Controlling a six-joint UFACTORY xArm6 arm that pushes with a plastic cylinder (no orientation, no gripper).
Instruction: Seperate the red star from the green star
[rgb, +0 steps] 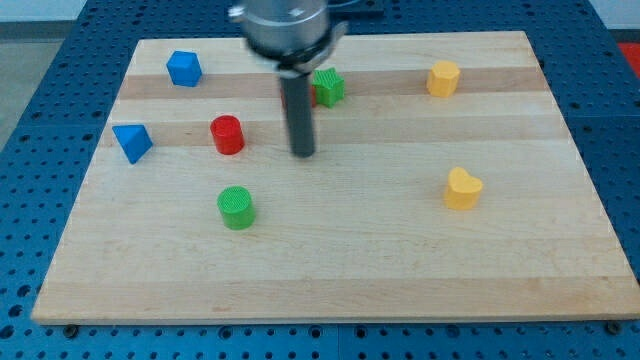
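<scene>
The green star sits near the view's top centre on the wooden board. The red star touches its left side and is mostly hidden behind my rod; only slivers of red show. My tip rests on the board just below the two stars, slightly left of the green star and to the right of the red cylinder.
A blue cube and a blue triangle block lie at the view's left. A green cylinder lies lower left of my tip. A yellow block sits at upper right and a yellow heart at right.
</scene>
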